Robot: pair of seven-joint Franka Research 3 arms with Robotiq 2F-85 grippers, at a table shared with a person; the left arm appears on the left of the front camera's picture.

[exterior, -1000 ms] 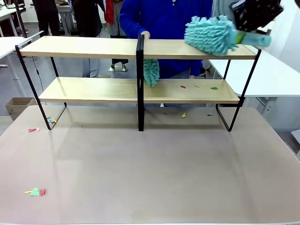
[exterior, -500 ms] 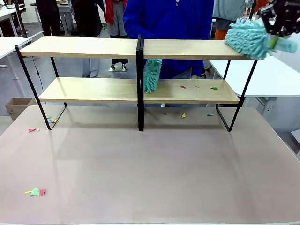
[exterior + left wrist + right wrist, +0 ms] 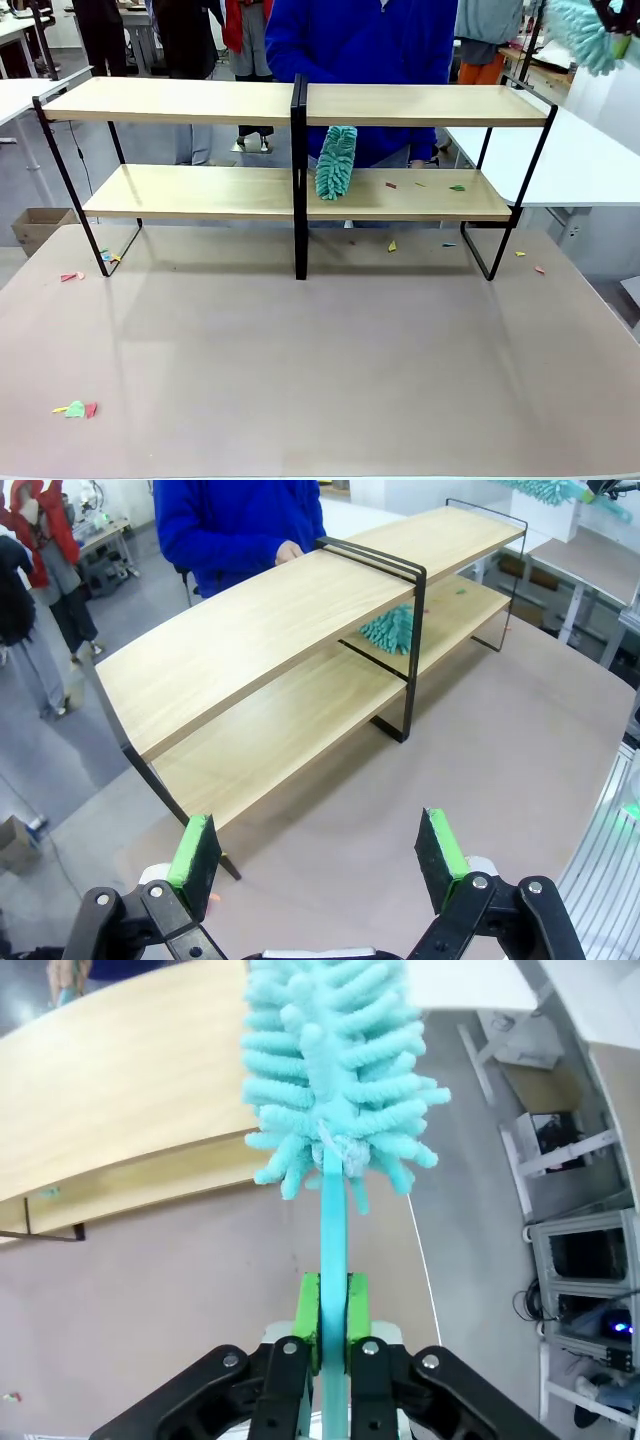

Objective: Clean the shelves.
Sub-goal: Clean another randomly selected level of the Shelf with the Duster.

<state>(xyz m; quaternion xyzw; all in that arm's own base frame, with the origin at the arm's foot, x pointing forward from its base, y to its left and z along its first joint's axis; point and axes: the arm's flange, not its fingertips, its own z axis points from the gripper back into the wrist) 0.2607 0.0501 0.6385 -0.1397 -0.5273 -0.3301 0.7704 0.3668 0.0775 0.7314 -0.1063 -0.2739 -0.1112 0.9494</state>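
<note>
The shelves [image 3: 200, 102] stand across the far half of the table, two light-wood boards in a black frame; they also lie ahead in the left wrist view [image 3: 270, 620]. My right gripper [image 3: 333, 1310] is shut on the handle of a teal fluffy duster [image 3: 335, 1070], held in the air past the rack's right end [image 3: 590, 30]. My left gripper [image 3: 317, 855] hangs open over the table, well short of the shelves, nothing between its pads. A person in blue holds a second teal duster [image 3: 336, 163] on the lower board beside the centre post [image 3: 299, 180].
Small coloured paper scraps lie on the lower board [image 3: 457, 187], under the rack [image 3: 392, 246], by its right foot [image 3: 519, 254] and on the table's left side [image 3: 75, 409]. A white table [image 3: 590, 160] stands to the right. The person's hand [image 3: 289, 551] is behind the top board.
My right gripper swept its duster rightwards off the top board's end and up. The person's duster shifted slightly right on the lower board. New scraps lie by the rack's right foot.
</note>
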